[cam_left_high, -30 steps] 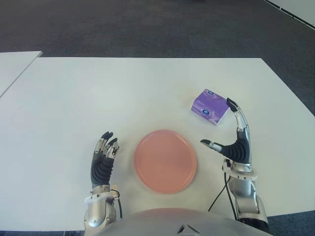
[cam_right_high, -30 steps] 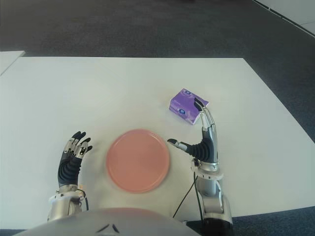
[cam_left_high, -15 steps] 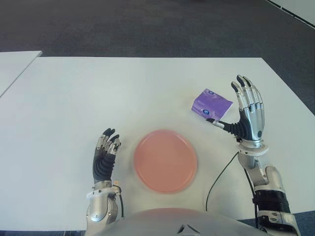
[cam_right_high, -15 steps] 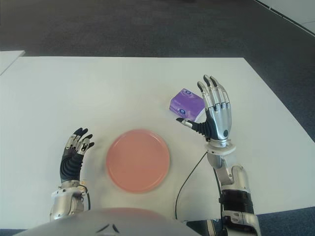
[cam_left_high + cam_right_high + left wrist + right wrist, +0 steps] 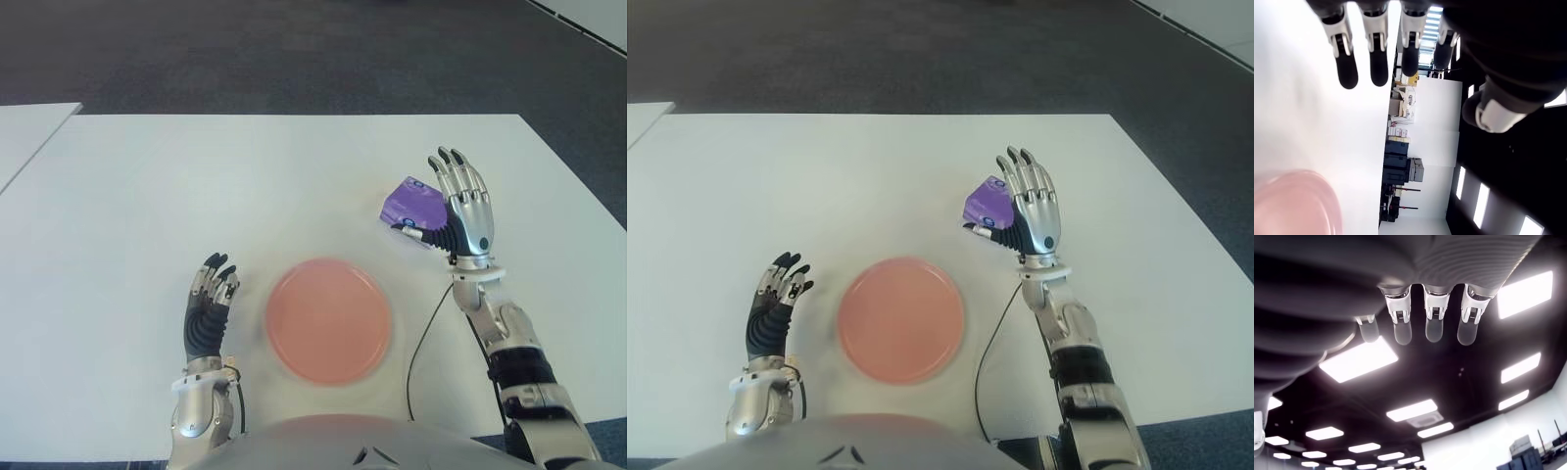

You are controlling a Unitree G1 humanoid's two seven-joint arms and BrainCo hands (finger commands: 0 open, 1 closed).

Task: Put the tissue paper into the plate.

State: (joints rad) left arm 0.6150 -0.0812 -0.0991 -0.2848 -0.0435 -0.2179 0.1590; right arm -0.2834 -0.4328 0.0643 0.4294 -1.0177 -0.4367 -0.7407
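purple tissue pack (image 5: pixel 413 202) on table, empty pink plate (image 5: pixel 329 319)

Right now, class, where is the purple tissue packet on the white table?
The purple tissue packet lies on the white table, on the robot's right, just beyond the round pink plate, with the open right hand raised beside it.

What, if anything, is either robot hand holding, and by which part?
Nothing is held. The right hand is open beside the purple tissue packet; the left hand is open left of the pink round plate.
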